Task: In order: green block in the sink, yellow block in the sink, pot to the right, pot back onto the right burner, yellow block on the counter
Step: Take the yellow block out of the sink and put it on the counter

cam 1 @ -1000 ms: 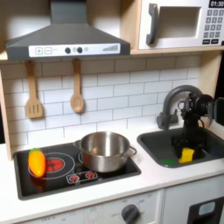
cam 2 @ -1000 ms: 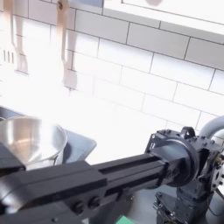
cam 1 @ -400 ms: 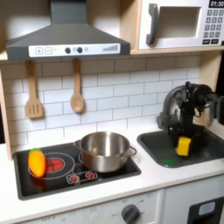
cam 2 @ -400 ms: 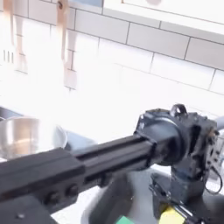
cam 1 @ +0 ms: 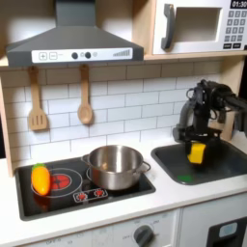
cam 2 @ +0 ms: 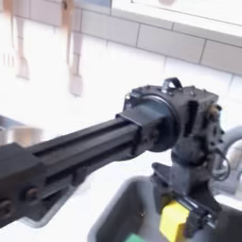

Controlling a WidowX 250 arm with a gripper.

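Gripper (cam 1: 197,145) clamps the yellow block (cam 1: 197,152) above the sink (cam 1: 170,164), pot (cam 1: 116,166) on burner (counter (cam 1: 145,201) drop left, I'd say).

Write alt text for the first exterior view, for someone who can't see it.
The gripper holds the yellow block in its jaws above the sink. To the first exterior view's left, the pot sits on the black cooktop, beside an orange toy.
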